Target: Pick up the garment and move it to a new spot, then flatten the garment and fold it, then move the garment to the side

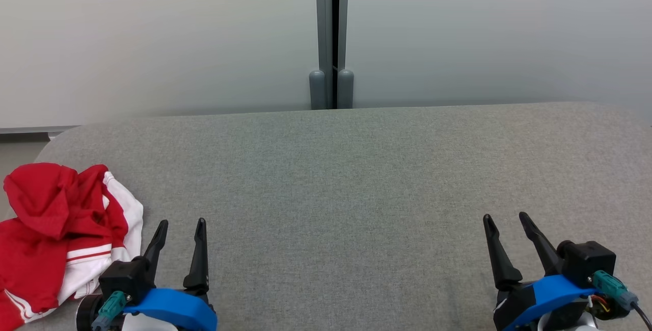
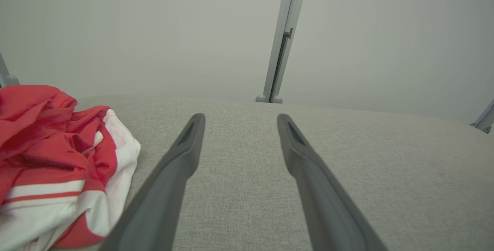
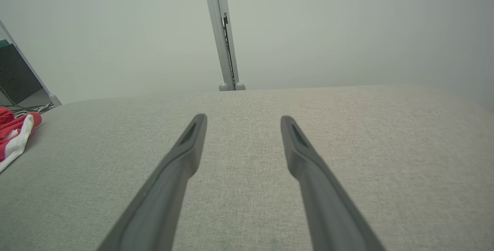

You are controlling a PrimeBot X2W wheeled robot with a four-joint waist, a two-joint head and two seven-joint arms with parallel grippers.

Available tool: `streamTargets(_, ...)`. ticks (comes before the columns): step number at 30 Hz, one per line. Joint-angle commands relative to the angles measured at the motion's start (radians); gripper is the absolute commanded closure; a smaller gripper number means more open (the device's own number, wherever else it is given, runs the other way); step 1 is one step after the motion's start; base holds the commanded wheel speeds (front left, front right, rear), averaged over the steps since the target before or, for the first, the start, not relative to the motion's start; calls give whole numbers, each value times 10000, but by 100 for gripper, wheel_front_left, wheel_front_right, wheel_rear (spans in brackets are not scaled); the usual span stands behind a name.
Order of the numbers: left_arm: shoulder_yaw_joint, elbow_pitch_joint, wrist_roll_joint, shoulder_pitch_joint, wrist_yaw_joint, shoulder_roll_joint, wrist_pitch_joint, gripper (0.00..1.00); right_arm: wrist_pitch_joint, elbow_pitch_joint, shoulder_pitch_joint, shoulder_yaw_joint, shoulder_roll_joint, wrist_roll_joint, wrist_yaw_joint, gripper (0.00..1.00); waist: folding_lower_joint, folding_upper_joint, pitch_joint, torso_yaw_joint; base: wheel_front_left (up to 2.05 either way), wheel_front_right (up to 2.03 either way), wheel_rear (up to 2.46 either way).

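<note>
One crumpled red and white garment (image 1: 56, 229) lies bunched at the left end of the grey cloth-covered table (image 1: 336, 178). Its white panel with red stripes faces the middle, and part of it runs off the lower left of the head view. Just to its right the left claw (image 1: 182, 221) hovers low over the table, its two dark fingers spread apart with nothing between them. Its left finger stands just beside the garment's white edge, though whether they touch is hard to judge from here. Bare grey fabric stretches across the middle of the table. Beyond the far edge a grey post (image 1: 331, 35) with two rounded feet rises against the pale wall (image 1: 153, 40). Well apart on the right, the right claw (image 1: 505, 215) is released too, fingers splayed and empty above the cloth. In the right wrist view the garment shows as a small red and white heap at the far left edge
</note>
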Motion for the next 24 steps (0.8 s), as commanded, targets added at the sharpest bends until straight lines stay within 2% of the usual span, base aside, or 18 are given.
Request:
streamTargets(1, -9, 51, 247, -162, 11, 58, -102, 0, -117, -101, 97, -62, 23, -267, 3, 0, -1, 0, 3, -4, 0, 0, 0)
streamTargets(21, 60, 582, 1305, -197, 95, -50, -444, 0, -382, -273, 200, -279, 107, -1355, 4, 0, -1, 0, -78, -55, 0, 0, 0)
streamTargets(24, 95, 609, 1279, -219, 108, -65, -442, 0, -367, -251, 183, -283, 110, -1251, 4, 0, -1, 0, -71, -62, 0, 0, 0)
